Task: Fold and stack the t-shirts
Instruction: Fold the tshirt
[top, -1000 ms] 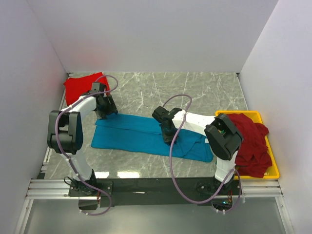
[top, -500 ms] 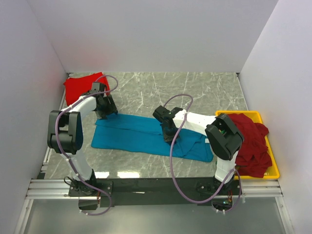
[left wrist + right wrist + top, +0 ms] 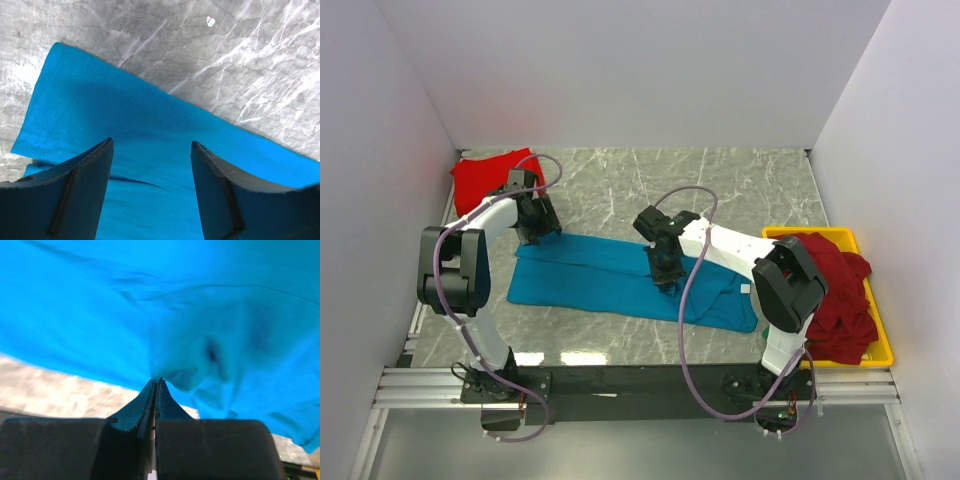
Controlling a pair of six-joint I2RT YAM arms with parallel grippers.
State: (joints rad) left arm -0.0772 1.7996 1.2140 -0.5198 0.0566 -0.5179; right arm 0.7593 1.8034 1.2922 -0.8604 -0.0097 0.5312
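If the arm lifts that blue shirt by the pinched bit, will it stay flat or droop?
Probably floppy: the teal t-shirt puckers into soft folds where the right gripper pinches it. It likely weighs little, lying thin and flat on the table. Pushed, it would probably bunch rather than slide.

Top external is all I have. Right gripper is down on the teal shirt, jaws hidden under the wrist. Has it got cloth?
Observer: Yes. The right wrist view shows the right gripper shut, with the teal shirt puckered into a pinch at its tips.
Operator: And the left one, open or shut?
Observer: Open. In the left wrist view the left gripper has its jaws wide apart above the shirt's stitched hem and grips nothing.
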